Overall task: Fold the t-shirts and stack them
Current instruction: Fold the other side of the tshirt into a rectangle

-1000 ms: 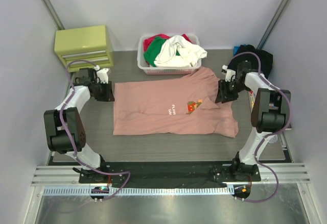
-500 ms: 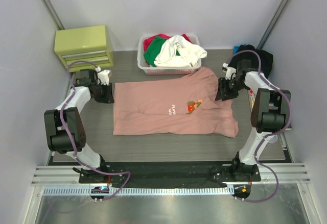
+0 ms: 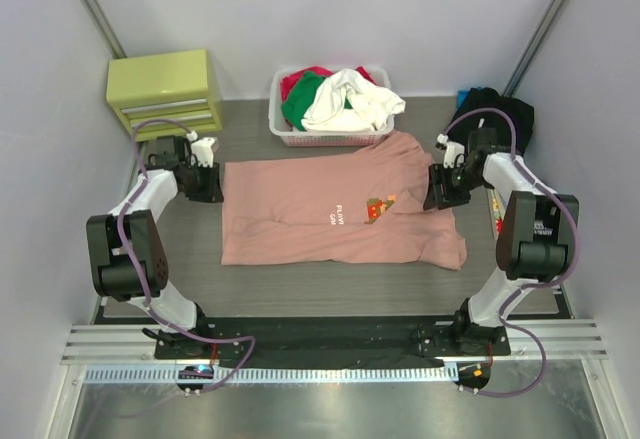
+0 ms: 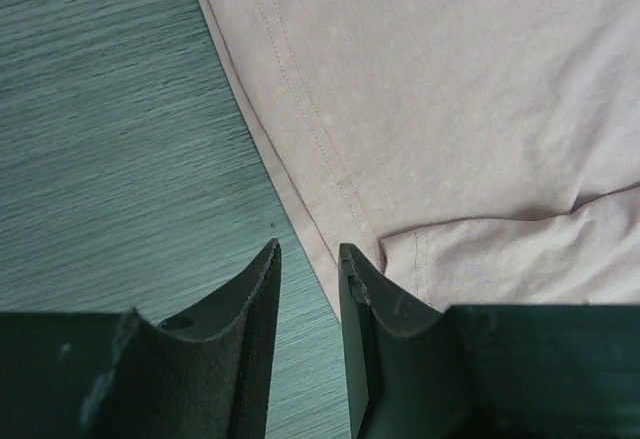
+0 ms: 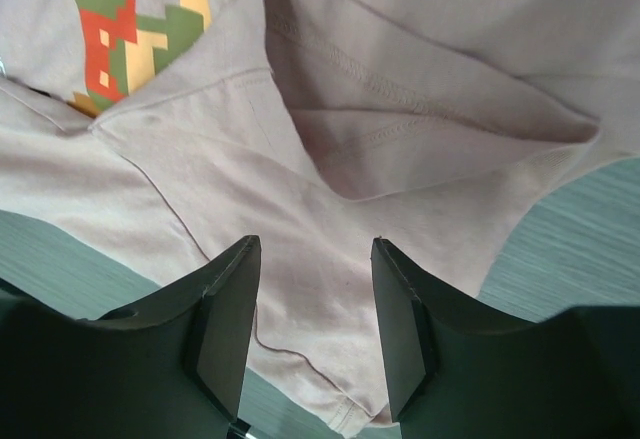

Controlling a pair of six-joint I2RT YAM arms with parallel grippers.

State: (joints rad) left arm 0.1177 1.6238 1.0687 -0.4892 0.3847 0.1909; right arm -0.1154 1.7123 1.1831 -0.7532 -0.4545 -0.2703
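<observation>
A salmon-pink t-shirt lies spread flat on the table, its pixel print toward the right. My left gripper is at its left edge. In the left wrist view its jaws stand narrowly open over the hem, with nothing between them. My right gripper hovers over the shirt's right end. In the right wrist view it is open above a folded sleeve beside the print. A black t-shirt lies bunched at the back right.
A white basket heaped with red, green and white clothes touches the shirt's far edge. A yellow-green drawer box stands at the back left. Grey walls close in on both sides, and a metal rail runs along the near edge.
My right gripper has shifted slightly toward the near side over the shirt and its jaws have spread a little. The left arm and the shirt have not moved.
</observation>
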